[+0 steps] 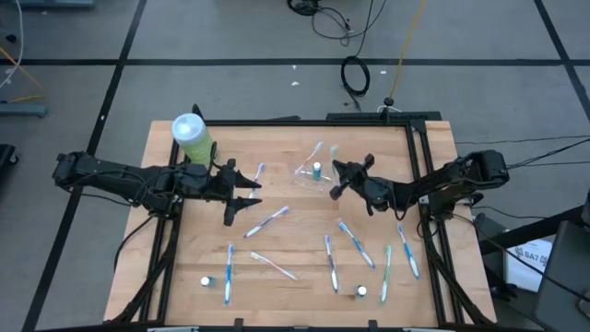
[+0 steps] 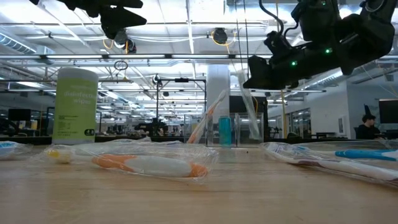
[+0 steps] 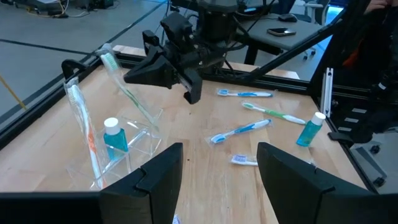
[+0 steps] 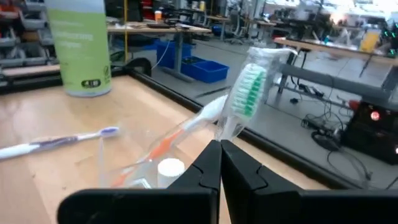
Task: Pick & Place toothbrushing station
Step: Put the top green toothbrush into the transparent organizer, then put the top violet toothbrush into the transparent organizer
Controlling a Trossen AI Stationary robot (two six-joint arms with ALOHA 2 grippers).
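Right claw point(image 1: 343, 177) hovers beside the clear cup point(image 1: 309, 173), fingers together on the green-bristled toothbrush standing in it. Left claw point(image 1: 241, 194) hangs spread. I'd send one down for a loose toothbrush point(image 1: 265, 221) on the table point(image 1: 295, 254), pinching mid-handle, then tip it in upright.

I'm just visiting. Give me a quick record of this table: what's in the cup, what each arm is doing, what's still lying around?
cup: clear plastic cup, holding two wrapped toothbrushes and a small tube
left gripper: open, left of the cup, empty
right gripper: shut, beside the cup
loose toothbrushes: scattered over the near half of the table
bottle: green bottle, far-left corner
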